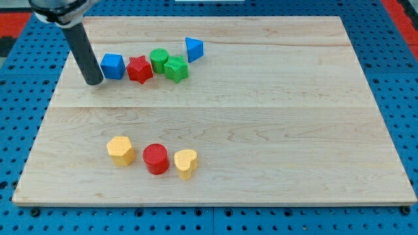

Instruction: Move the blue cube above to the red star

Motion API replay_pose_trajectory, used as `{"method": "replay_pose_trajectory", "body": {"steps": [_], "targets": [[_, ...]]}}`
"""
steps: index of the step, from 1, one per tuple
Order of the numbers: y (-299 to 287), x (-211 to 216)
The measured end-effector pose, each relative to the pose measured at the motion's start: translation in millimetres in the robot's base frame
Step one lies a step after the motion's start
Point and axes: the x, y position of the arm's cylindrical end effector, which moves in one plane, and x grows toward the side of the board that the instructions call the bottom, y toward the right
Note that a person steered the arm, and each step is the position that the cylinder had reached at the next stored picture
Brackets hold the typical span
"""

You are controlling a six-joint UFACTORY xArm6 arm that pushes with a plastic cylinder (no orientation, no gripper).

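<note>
The blue cube [113,66] sits near the view's top left on the wooden board [261,130]. The red star [139,69] lies just to its right, touching or nearly touching it. My tip [94,81] is at the end of the dark rod, just left of and slightly below the blue cube, close to its left face.
A green cylinder [159,60] and a green star-like block [176,68] sit right of the red star. A blue triangular block [194,49] lies further right. A yellow hexagonal block [121,150], a red cylinder [156,158] and a yellow heart [185,163] sit near the view's bottom.
</note>
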Motion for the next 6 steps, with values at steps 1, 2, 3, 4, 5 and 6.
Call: {"method": "replay_pose_trajectory", "body": {"steps": [1, 2, 3, 4, 5, 6], "targets": [[4.9, -28.5], [5.7, -67.9], [-45.6, -69.7], [-30.3, -78.1], [11.6, -89.1], [27.7, -97.8]]}}
